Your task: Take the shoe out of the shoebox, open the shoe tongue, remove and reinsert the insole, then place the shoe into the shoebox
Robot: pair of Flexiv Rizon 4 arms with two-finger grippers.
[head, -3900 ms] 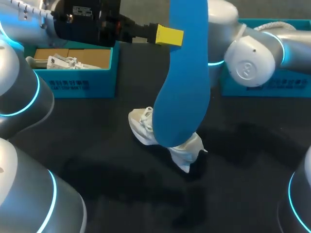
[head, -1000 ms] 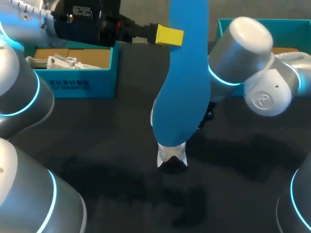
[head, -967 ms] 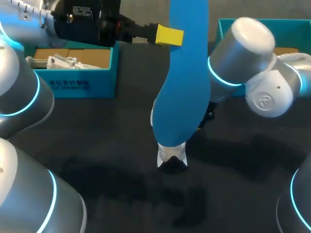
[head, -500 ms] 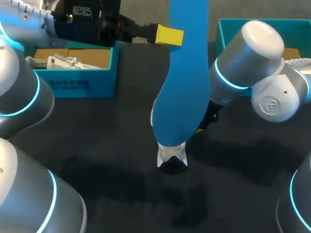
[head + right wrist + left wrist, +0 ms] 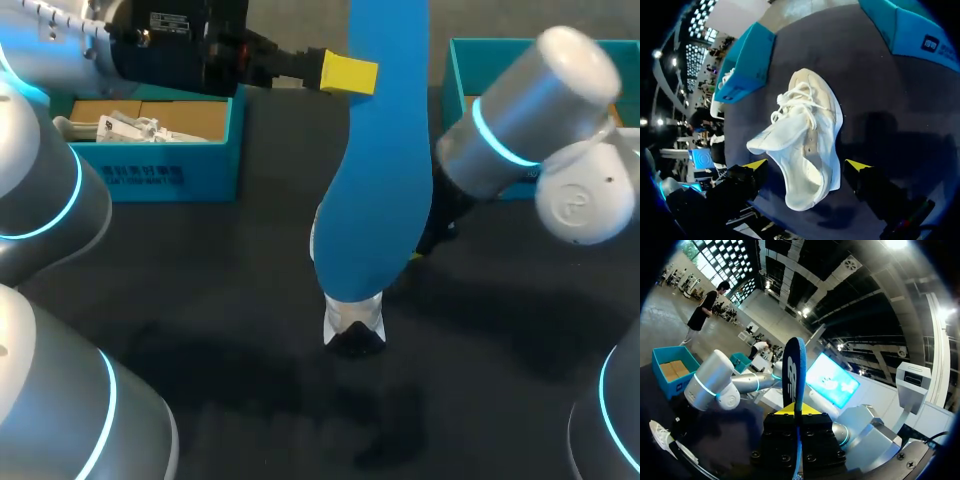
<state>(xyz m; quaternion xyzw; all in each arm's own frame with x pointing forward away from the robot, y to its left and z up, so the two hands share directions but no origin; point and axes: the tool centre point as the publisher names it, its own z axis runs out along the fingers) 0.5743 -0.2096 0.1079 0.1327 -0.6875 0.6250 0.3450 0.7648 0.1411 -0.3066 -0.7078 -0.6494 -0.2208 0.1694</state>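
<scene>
Shoe: the white shoe [image 5: 805, 135] is lying on the dark bench [image 5: 875, 100], outside both boxes, with its heel opening turned toward the right arm's wrist camera. In the head view it is almost wholly hidden behind the insole.
Insole: the blue insole [image 5: 380, 170] is held upright, high over the bench, and is clamped at one end by the left fingers [image 5: 807, 410].
Right fingers [image 5: 756, 164]: these are spread wide, one to each side of the heel end, and neither is judged to be touching it.
Handling: the shoe is judged light, soft in the upper and firmer at sole and heel, so the heel collar is the place to be gripped. The insole is judged thin, bendy and easily buckled.
Around: the left shoebox [image 5: 150, 175], with paper [image 5: 130, 125] inside, is well apart; the right shoebox [image 5: 462, 75] is partly hidden by the right arm [image 5: 520, 130].
In the way: the loose laces [image 5: 795, 102] may be snagged, and the overhead sight of the shoe is blocked by the insole.
</scene>
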